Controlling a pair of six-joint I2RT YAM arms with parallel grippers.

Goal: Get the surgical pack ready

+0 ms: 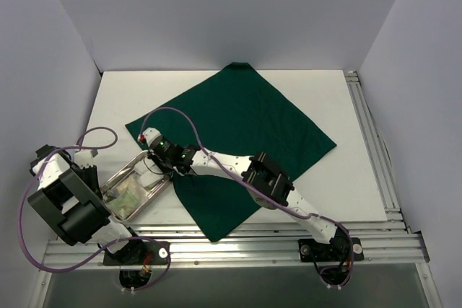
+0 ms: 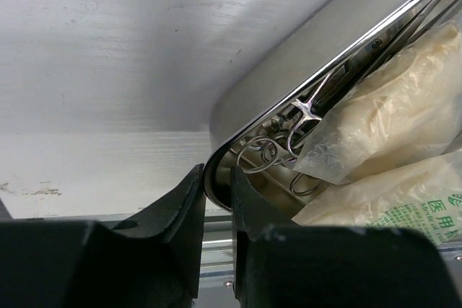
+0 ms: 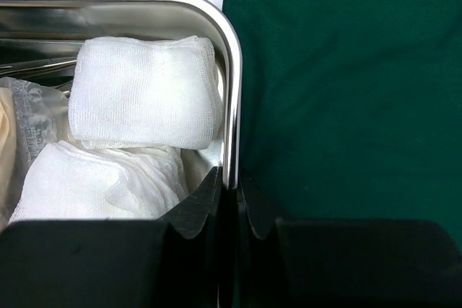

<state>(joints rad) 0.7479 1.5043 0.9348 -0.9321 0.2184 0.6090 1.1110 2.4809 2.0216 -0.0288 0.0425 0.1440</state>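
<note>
The dark green drape [image 1: 245, 128] lies spread flat as a diamond on the white table. At its lower left edge stands the steel tray [image 1: 119, 171]. White gauze pads [image 3: 144, 99] fill its right end. Steel instruments with ring handles [image 2: 271, 153] and two clear packets [image 2: 390, 106] lie toward its left end. My right gripper [image 3: 231, 178] is shut on the tray's right rim [image 3: 231, 70], one finger inside against the gauze, the other over the drape [image 3: 346, 91]. My left gripper [image 2: 216, 178] pinches the tray's far left corner rim, one finger outside the wall [image 2: 303, 55], one inside.
Aluminium rails [image 1: 238, 247] run along the table's near edge and down its right side [image 1: 372, 142]. White walls close in the left, back and right. A purple cable [image 1: 173, 113] loops from the right arm over the drape.
</note>
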